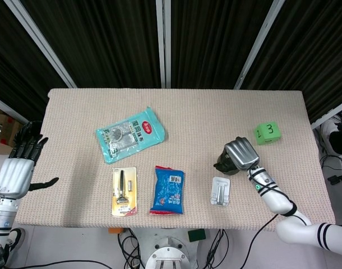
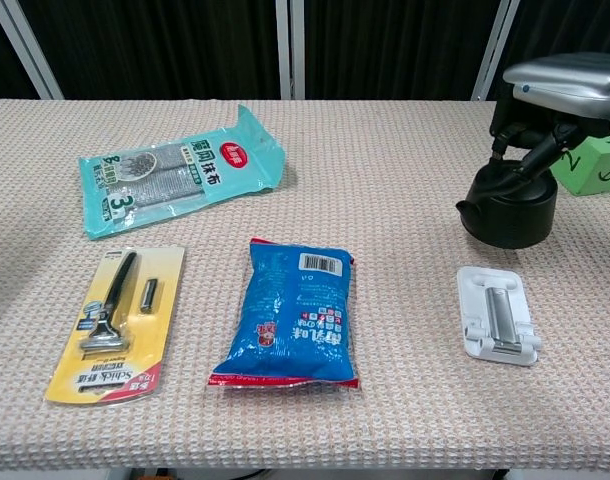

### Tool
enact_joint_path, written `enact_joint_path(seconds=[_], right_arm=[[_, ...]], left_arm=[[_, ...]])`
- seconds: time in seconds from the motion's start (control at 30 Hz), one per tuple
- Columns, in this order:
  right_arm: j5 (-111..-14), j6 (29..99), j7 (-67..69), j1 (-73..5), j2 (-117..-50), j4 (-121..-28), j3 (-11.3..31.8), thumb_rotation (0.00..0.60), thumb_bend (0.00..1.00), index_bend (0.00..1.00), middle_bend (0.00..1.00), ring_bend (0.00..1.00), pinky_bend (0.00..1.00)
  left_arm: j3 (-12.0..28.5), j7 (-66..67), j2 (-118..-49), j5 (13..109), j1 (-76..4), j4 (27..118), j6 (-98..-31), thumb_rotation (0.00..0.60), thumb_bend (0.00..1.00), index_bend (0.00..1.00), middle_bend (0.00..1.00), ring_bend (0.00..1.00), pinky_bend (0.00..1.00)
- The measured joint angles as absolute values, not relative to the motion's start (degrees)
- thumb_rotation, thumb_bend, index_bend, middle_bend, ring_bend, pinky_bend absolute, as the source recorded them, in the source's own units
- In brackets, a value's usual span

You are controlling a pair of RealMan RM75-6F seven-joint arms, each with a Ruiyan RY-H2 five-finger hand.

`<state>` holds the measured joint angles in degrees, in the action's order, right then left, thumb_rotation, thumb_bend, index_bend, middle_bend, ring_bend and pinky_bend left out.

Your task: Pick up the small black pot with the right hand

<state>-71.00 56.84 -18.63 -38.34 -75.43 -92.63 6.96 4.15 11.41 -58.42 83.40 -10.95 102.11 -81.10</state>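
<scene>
behind the table hang dark curtains; on the right side the right hand (image 2: 563,88) curls over the small black pot (image 2: 510,207), fingers on it. it looks barely lifted, so raising it is left.

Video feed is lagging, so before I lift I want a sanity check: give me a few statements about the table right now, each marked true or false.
1. The right hand is over the small black pot, fingers reaching down onto it. True.
2. The left hand holds the razor pack. False: it is off the table's left edge, holding nothing.
3. The white stand lies nearer the table's front edge than the pot. True.
4. The green cube sits on the blue snack bag. False: the cube is by the right edge, apart from the bag.
</scene>
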Motion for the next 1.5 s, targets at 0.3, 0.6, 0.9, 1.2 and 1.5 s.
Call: enact_joint_path(seconds=[0.3,0.6,0.9,1.2,1.5], right_arm=[[-78.0,62.6,-12.4,-36.4,-77.2,-89.9,6.7,0.404,0.21,1.00,1.00,1.00,0.69],[-80.6,64.2,-9.0,-35.7,-78.0,-87.9,7.0,0.404,0.31,1.00,1.00,1.00,0.72],[-81.4,64.6,-8.3,-35.7,-78.3,-87.2,7.8,0.407,0.41,1.00,1.00,1.00,0.72],[-81.4,64.0,-9.4,-36.3,-78.1,-87.3,8.5,0.427,0.47,1.00,1.00,1.00,0.73],[-81.1,63.3,-11.3,-37.0,-78.1,-87.3,8.9,0.466,0.48,1.00,1.00,1.00,0.73]], left_arm=[[4.1,11.7,-58.6,83.3,-11.0,102.2,-81.0,0.445,0.00,0.06,0.02,0.02,0.13],[4.2,11.7,-58.7,83.1,-11.1,102.1,-80.8,0.444,0.00,0.06,0.02,0.02,0.13],[4.2,11.9,-58.7,83.0,-11.2,102.1,-80.7,0.445,0.00,0.06,0.02,0.02,0.13],[4.2,11.9,-58.7,82.8,-11.2,102.1,-80.7,0.445,0.00,0.06,0.02,0.02,0.13],[4.2,11.7,-58.7,82.8,-11.2,102.1,-80.7,0.443,0.00,0.06,0.02,0.02,0.13]])
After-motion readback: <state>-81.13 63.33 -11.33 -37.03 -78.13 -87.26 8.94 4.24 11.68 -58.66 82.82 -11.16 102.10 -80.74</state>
